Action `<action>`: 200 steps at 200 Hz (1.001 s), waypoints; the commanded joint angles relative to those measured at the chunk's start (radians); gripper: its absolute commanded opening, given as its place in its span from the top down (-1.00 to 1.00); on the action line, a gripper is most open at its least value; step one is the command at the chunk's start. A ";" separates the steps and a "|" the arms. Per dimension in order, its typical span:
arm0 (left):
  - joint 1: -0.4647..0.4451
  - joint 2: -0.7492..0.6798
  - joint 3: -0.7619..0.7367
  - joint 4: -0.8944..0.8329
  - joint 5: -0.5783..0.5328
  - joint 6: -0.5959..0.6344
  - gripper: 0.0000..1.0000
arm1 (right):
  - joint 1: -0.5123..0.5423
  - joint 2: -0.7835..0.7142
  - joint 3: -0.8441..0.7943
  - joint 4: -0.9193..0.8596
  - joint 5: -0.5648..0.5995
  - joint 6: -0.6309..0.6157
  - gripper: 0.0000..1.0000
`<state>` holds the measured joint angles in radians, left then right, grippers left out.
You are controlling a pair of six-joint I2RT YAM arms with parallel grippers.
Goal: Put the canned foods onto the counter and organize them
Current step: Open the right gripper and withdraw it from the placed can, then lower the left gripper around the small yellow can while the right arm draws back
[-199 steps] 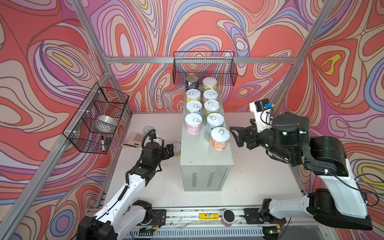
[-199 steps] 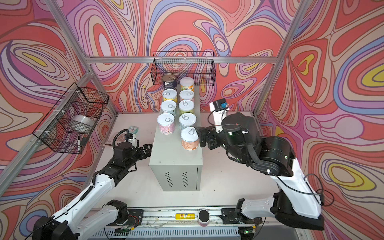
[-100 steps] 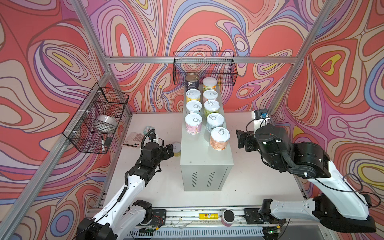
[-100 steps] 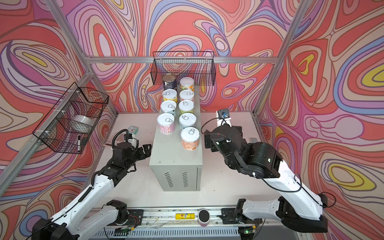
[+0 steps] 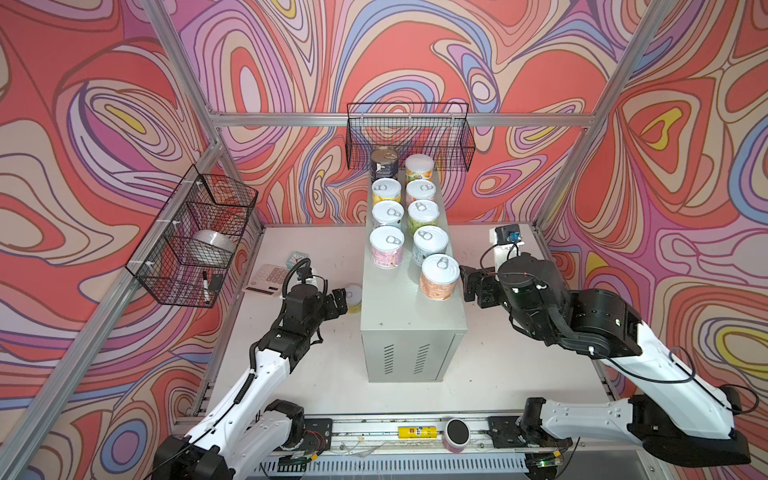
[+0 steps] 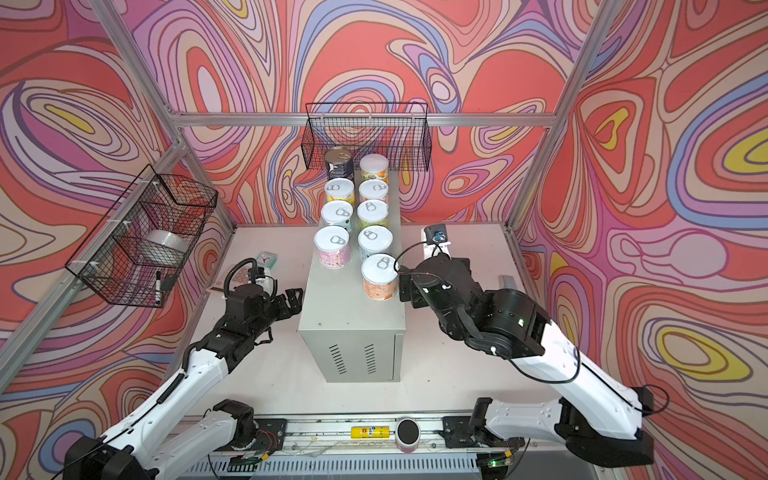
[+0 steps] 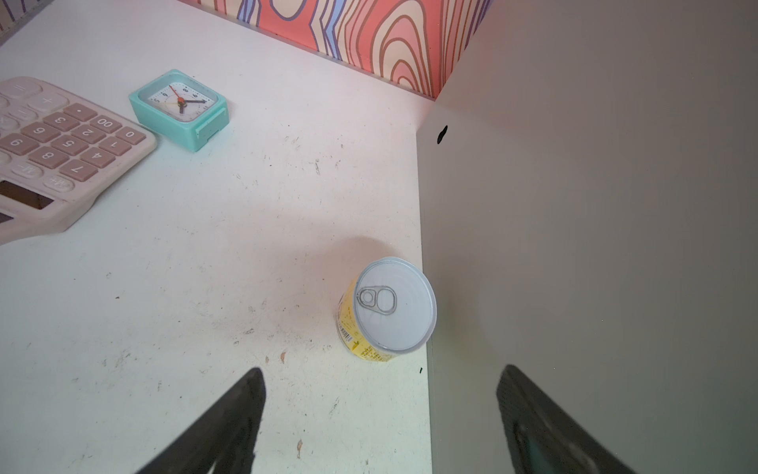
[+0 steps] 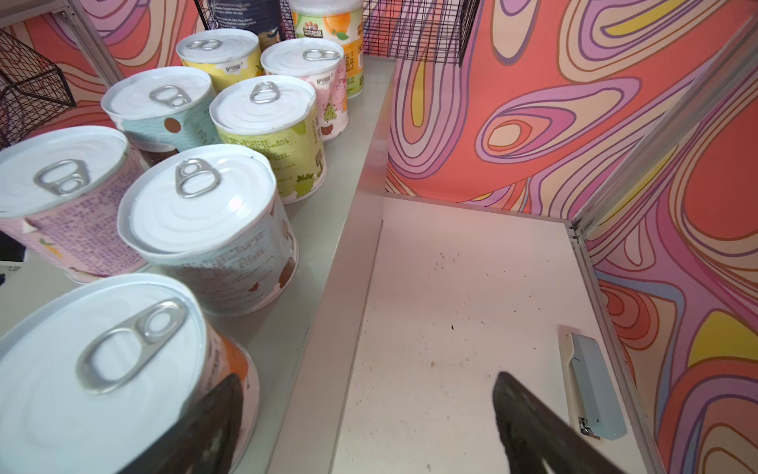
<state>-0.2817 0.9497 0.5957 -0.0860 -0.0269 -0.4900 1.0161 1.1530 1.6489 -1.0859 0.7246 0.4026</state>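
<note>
The counter (image 5: 390, 303) is a tall grey cabinet in the middle of the table, and canned foods stand on its top in two rows. The dark-blue tin (image 5: 384, 164) is at the back and an orange-labelled can (image 5: 439, 277) is nearest the front. One yellow can (image 7: 387, 310) stands upright on the table against the counter's left side (image 5: 353, 296). My left gripper (image 7: 382, 369) is open just short of that can, with nothing between its fingers. My right gripper (image 8: 368, 377) is open and empty off the counter's right edge (image 5: 471, 282), beside the orange can (image 8: 102, 369).
A calculator (image 7: 53, 156) and a teal clock (image 7: 180, 108) lie on the table left of the yellow can. Black wire baskets hang on the back wall (image 5: 409, 137) and the left wall (image 5: 195, 237). A grey stapler (image 8: 594, 385) lies by the right wall. A yellow tube (image 5: 417, 432) and a pink cylinder (image 5: 456, 434) sit on the front rail.
My right arm has swung round and sunk lower beside the counter, its open gripper staying near the orange can. The left arm has not moved.
</note>
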 commanded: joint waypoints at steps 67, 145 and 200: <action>-0.005 -0.004 -0.024 0.005 -0.028 0.002 -0.81 | 0.001 0.013 0.035 -0.051 0.098 0.014 -0.97; -0.005 0.109 -0.065 0.127 0.026 0.004 -0.94 | -0.379 -0.169 -0.220 0.200 -0.179 0.075 -0.90; -0.004 0.262 -0.121 0.314 0.117 0.048 -1.00 | -0.479 -0.091 -0.286 0.297 -0.302 0.041 -0.91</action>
<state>-0.2817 1.1389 0.4980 0.1051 0.0326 -0.4667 0.5575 1.0264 1.3842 -0.8444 0.5083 0.4595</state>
